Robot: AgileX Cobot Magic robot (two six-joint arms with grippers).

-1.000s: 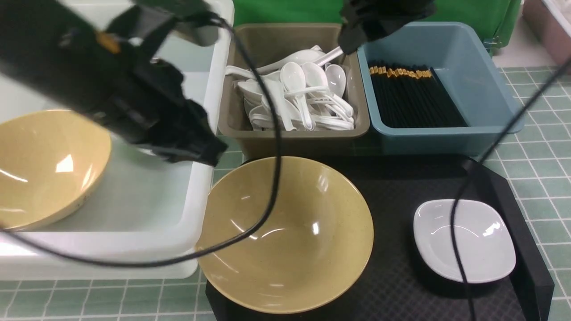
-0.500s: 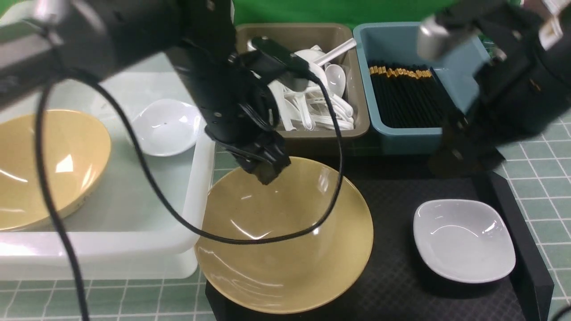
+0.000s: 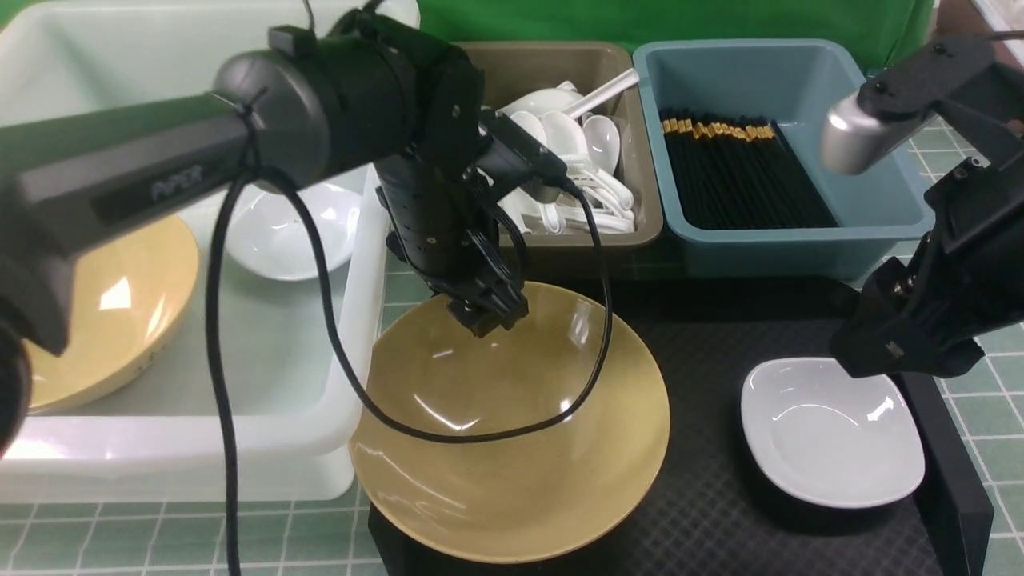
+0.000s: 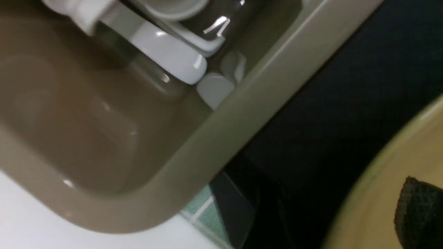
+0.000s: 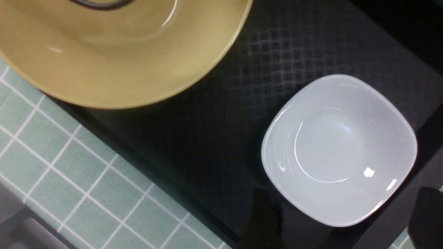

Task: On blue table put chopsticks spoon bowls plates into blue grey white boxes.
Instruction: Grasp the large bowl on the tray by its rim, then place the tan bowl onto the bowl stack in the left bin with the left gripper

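Observation:
A tan-yellow bowl [image 3: 512, 432] and a white plate [image 3: 832, 432] sit on the black tray [image 3: 720, 336]. My left gripper [image 3: 486, 312] is open at that bowl's far rim; one finger [image 4: 420, 211] shows inside the bowl [image 4: 373, 207]. My right gripper [image 3: 904, 356] hangs open over the plate's far right corner, its fingertips [image 5: 263, 221] well above the plate [image 5: 339, 148]. The white tub [image 3: 352, 320] holds a second bowl [image 3: 96, 312] and a plate [image 3: 292, 228]. Spoons [image 3: 576, 160] fill the grey box [image 3: 544, 248]. Chopsticks [image 3: 744, 176] lie in the blue box [image 3: 800, 248].
The tray stands on the blue table [image 3: 976, 320], in front of the grey and blue boxes. The tub stands close to the tray's left side. My left arm's cable [image 3: 480, 436] loops across the bowl on the tray. A green backdrop rises behind the boxes.
My left arm swung from over the white tub to the tray bowl's far rim, leaving a white plate in the tub. My right arm moved from above the boxes to above the tray's plate.

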